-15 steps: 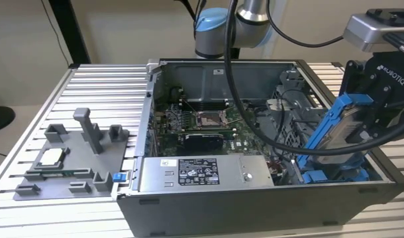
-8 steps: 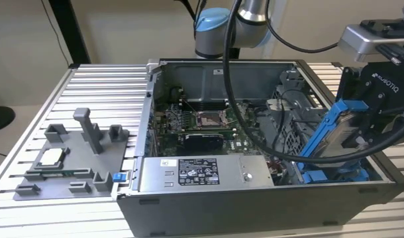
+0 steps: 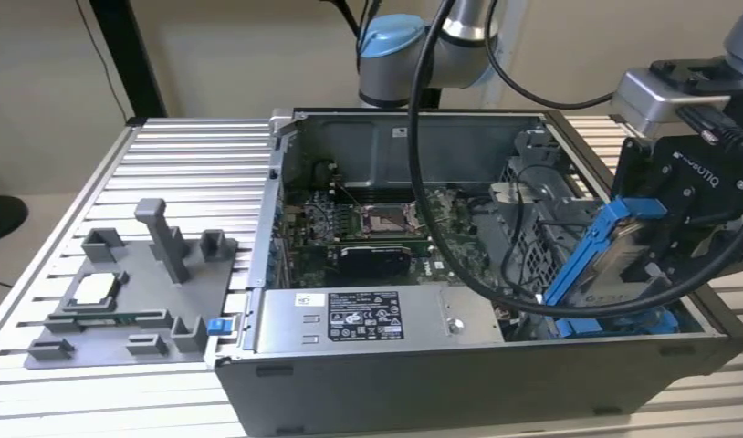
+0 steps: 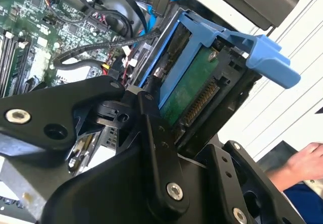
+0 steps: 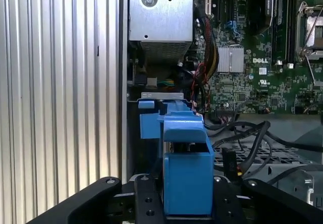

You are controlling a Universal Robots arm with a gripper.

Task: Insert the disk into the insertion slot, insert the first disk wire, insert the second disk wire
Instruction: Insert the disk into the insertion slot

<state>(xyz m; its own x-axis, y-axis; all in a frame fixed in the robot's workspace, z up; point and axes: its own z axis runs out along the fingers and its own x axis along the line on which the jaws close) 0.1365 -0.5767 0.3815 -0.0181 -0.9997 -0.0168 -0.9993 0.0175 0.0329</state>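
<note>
1 disk, clenched firmly in the gripper, hangs tilted, edge down, just above the blue insertion slot at the computer case corner on the exterior view's right. It looks angled to line up with the bay, not seated yet.

Case on worktop; fixture plate at exterior view's left of it; disk tilted over its opposite end.

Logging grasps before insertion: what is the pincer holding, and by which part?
The pincer is shut on the disk, clamping one end of its blue frame.
</note>
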